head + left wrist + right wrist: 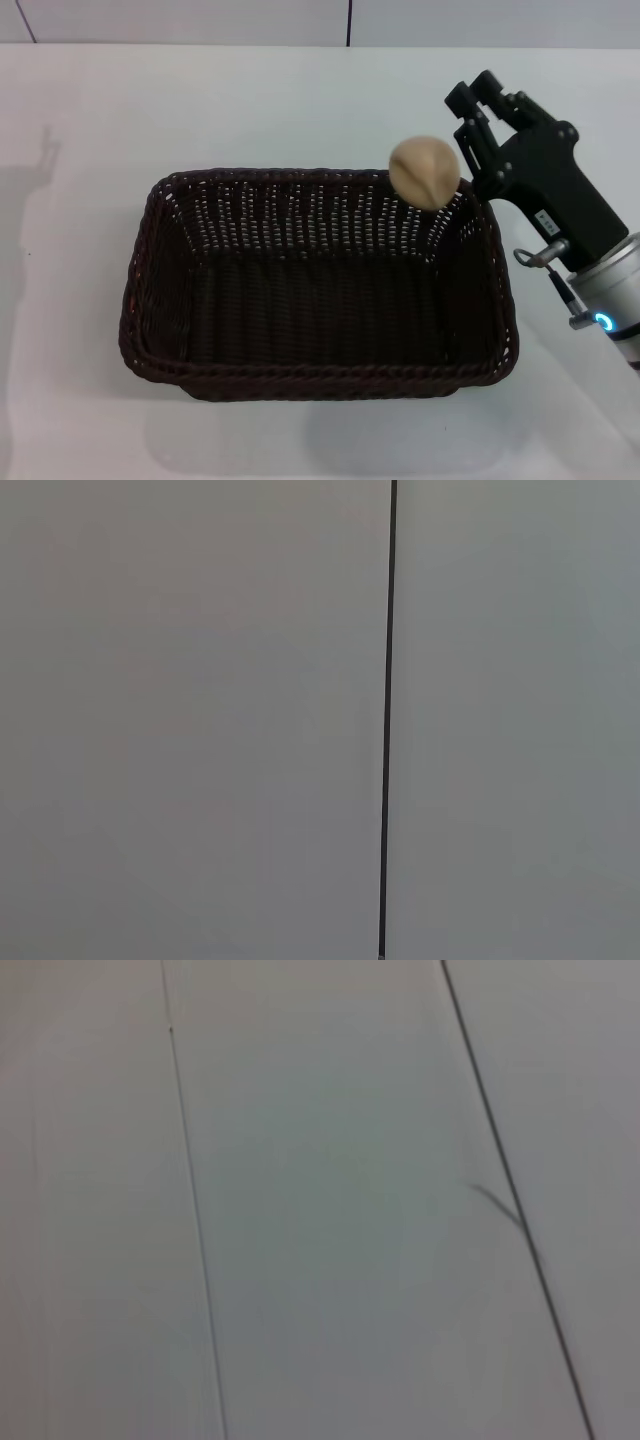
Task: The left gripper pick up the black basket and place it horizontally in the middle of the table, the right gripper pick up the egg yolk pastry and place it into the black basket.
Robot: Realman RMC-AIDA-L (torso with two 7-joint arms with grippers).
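Observation:
The black basket lies lengthwise across the middle of the white table, open side up. The egg yolk pastry is over the basket's far right corner, above the rim and not resting on the basket floor. My right gripper is just to its right, beside the basket's right end, with its fingers pointing up and away. The fingers are nearly closed and the pastry is not between them. The left gripper is out of view. Both wrist views show only a pale panelled surface.
White wall panels with dark seams run along the far edge of the table. The right arm's silver wrist with its ring light hangs over the table's right side next to the basket.

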